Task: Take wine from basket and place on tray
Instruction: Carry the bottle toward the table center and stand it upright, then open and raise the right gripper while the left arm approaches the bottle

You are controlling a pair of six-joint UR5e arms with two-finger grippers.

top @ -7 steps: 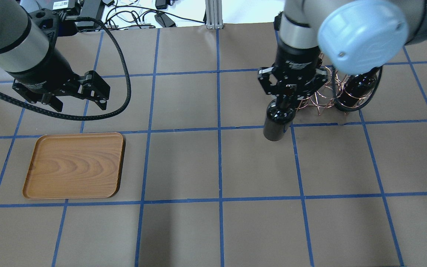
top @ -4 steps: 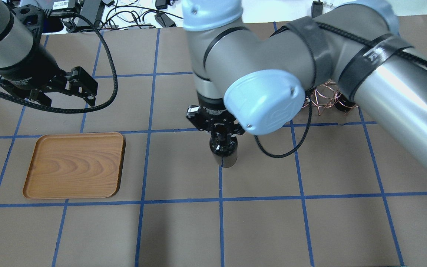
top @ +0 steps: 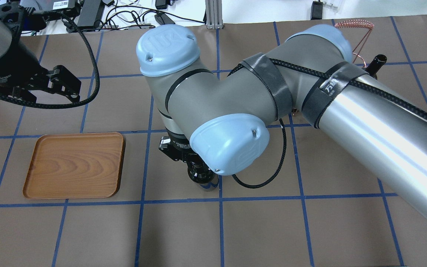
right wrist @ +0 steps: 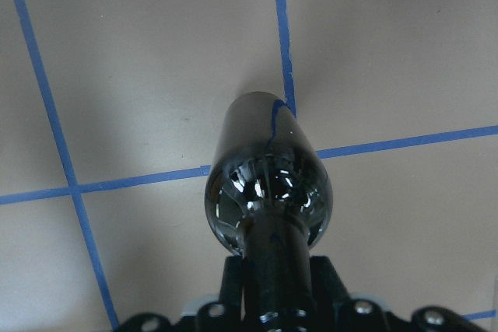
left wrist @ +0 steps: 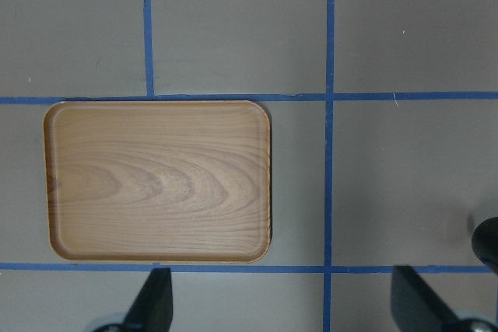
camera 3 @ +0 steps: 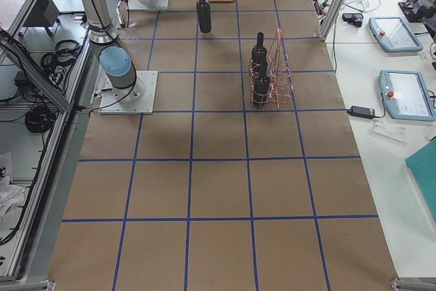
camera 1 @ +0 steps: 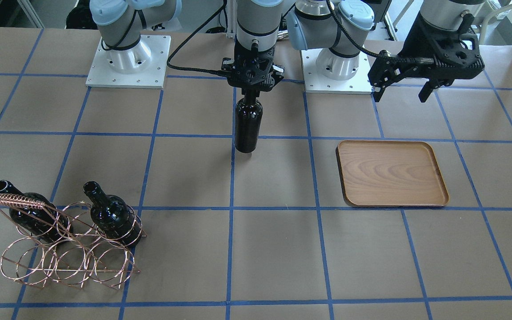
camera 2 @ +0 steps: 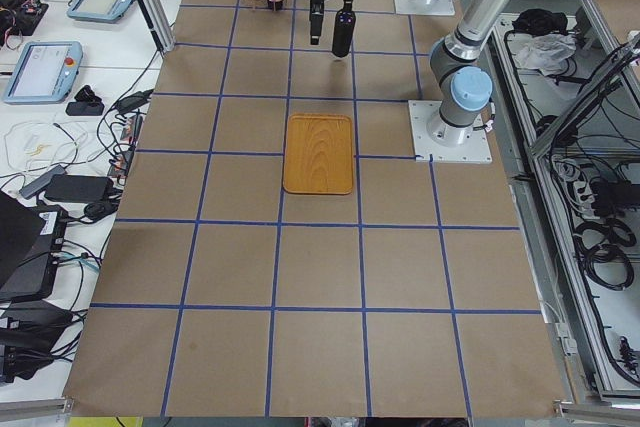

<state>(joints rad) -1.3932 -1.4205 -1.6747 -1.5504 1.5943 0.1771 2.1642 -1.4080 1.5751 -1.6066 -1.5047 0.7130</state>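
- Holding wine (camera 1: 248, 124) by the neck only: right end effector (camera 1: 252, 85) clamped on it, hanging upright above bench (camera 1: 282, 249), well short of tray (camera 1: 391, 173).
- Smooth glass could slip or swing in transit.
- Left end effector (camera 1: 401, 91), wide open and empty, near tray: clash risk.

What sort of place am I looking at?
Probably a robotics test lab: two grey robot arms bolted to a brown table gridded with blue tape, and blue-edged control tablets on the white side bench.
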